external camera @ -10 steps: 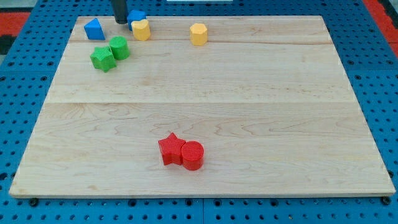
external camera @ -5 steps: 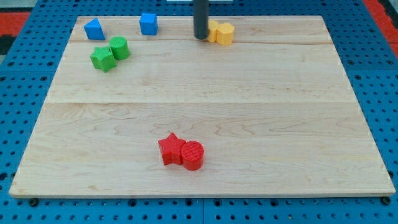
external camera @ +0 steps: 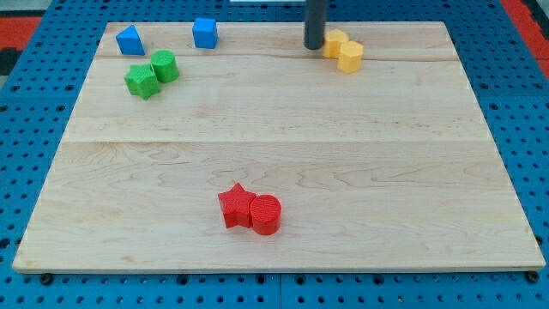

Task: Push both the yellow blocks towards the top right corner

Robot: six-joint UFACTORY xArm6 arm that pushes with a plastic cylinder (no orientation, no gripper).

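Two yellow blocks touch each other near the view's top, right of centre: one (external camera: 334, 42) against my rod, the other (external camera: 350, 57) just to its lower right. The first is a heart, the other a hexagon. My tip (external camera: 314, 46) rests on the board just left of the first yellow block, touching or nearly touching it. The rod rises out of the view's top.
A blue block (external camera: 129, 39) and a blue cube (external camera: 204, 33) sit at the top left. A green star (external camera: 141, 81) and green cylinder (external camera: 165, 65) touch below them. A red star (external camera: 235, 206) and red cylinder (external camera: 266, 215) touch at the bottom centre. The wooden board (external camera: 274, 146) lies on blue pegboard.
My tip has moved right along the top edge, pushing the left yellow block into the other one. Both yellow blocks have slid further right together.
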